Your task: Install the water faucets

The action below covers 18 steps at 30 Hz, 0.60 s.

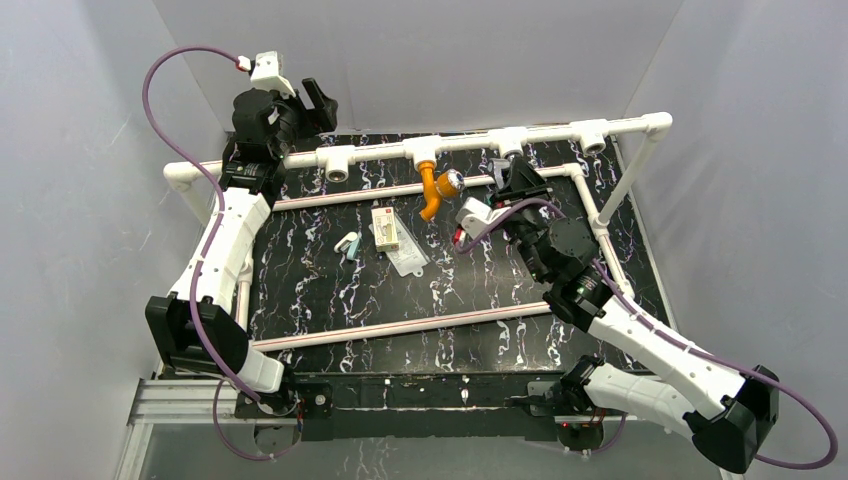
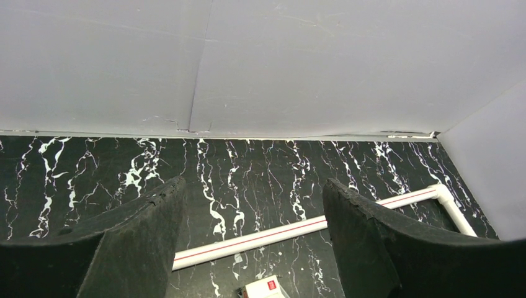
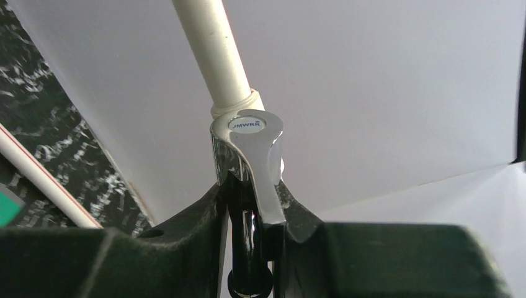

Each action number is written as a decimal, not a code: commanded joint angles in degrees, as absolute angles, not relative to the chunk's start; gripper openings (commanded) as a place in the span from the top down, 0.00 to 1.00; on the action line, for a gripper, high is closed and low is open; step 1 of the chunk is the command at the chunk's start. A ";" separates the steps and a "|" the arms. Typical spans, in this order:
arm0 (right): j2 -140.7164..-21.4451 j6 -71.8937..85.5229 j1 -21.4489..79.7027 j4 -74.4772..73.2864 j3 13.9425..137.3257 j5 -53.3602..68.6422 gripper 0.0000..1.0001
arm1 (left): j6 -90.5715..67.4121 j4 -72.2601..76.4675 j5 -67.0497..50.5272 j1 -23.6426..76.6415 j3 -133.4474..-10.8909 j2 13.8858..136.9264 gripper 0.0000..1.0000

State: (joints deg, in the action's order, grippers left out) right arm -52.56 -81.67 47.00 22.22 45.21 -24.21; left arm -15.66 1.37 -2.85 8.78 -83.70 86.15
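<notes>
The orange faucet (image 1: pixel 432 186) hangs from a tee socket of the white back pipe (image 1: pixel 460 144), its spout pointing down and its shiny knob (image 1: pixel 448 182) to the right. My right gripper (image 1: pixel 513 175) is shut on the chrome faucet just below the neighbouring tee socket (image 1: pixel 510 142). In the right wrist view the chrome faucet (image 3: pixel 247 149) stands between my fingers (image 3: pixel 186 226), lever handle up, its top against a white pipe (image 3: pixel 214 49). My left gripper (image 1: pixel 312 100) is open and empty, raised at the back left; its view (image 2: pixel 254 186) shows the grey wall, the black mat, a white pipe and the edge of the small box.
A small box (image 1: pixel 385 228), a clear plastic bag (image 1: pixel 408 257) and a small green-and-white block (image 1: pixel 347 243) lie on the black marbled mat (image 1: pixel 400 300). White pipes with a red line (image 1: pixel 400 328) frame the mat. Two more tee sockets (image 1: pixel 337 160) (image 1: pixel 593 134) stand open. Grey walls surround the table.
</notes>
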 commanded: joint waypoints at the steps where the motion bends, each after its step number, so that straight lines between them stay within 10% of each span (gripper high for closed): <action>1: -51.69 -60.06 48.02 24.00 48.61 -24.91 0.99 | -15.87 -13.90 -3.13 8.10 -76.65 93.43 0.22; 18: -50.45 9.81 48.08 26.76 49.51 -34.28 0.99 | -15.91 -13.80 -3.34 8.00 -76.72 93.34 0.22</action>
State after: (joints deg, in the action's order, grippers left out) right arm -51.92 -12.08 46.87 23.70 48.23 -34.54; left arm -15.66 1.30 -2.87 8.62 -83.70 86.17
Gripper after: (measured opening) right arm 0.337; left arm 0.776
